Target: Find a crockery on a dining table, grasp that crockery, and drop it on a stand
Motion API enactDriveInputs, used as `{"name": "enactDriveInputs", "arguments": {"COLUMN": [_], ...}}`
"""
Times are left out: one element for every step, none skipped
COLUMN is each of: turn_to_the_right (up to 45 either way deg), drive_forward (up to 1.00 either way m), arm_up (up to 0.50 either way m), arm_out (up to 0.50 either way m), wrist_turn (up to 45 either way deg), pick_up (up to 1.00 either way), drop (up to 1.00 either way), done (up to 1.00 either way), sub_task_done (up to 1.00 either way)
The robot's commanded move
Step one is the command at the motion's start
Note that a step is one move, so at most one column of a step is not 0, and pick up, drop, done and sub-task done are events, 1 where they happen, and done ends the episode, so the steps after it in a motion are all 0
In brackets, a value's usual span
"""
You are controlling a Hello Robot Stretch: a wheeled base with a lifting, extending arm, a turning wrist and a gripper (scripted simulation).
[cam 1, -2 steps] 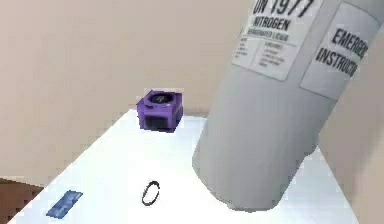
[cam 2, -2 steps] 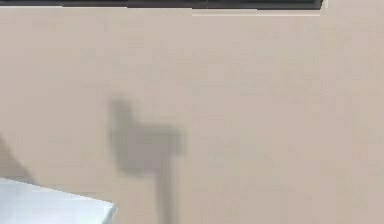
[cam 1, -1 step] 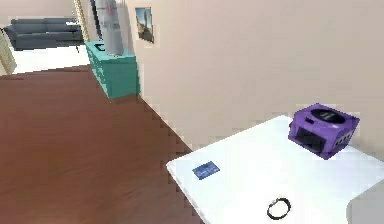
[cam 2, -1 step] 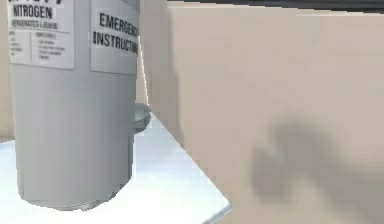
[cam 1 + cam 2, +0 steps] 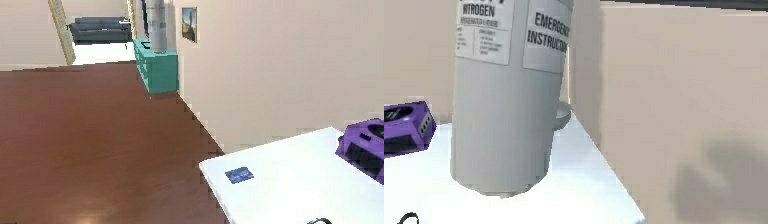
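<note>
A white table (image 5: 290,170) fills the forward view's bottom right corner, and its top (image 5: 584,175) shows again in the arm side view. On it stands a tall grey cylinder (image 5: 504,100) with white labels. A grey bowl-like rim (image 5: 562,117) peeks out from behind the cylinder's right side, mostly hidden. A purple box-shaped object (image 5: 365,145) lies at the table's right edge in the forward view and appears again as a purple object (image 5: 406,125) at the arm side view's left. A teal cabinet (image 5: 157,65) stands far off along the wall.
Brown wooden floor (image 5: 100,140) spreads left of the table. A small dark-blue card (image 5: 239,175) lies on the table. A grey cylinder (image 5: 157,25) stands on the teal cabinet, beside a wall picture (image 5: 189,24). Through a doorway sits a dark sofa (image 5: 100,30). A beige wall (image 5: 684,100) runs behind the table.
</note>
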Motion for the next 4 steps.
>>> {"name": "enactDriveInputs", "arguments": {"turn_to_the_right": [0.0,0.0,0.0,0.0], "drive_forward": [0.00,0.00,0.00,0.00], "arm_up": [0.50,0.38,0.00,0.00], "arm_out": [0.00,0.00,0.38,0.00], "wrist_turn": [0.0,0.0,0.0,45.0], "pick_up": [0.00,0.00,0.00,0.00], "drop": [0.00,0.00,0.00,0.00], "done": [0.00,0.00,0.00,0.00], "sub_task_done": [0.00,0.00,0.00,0.00]}}
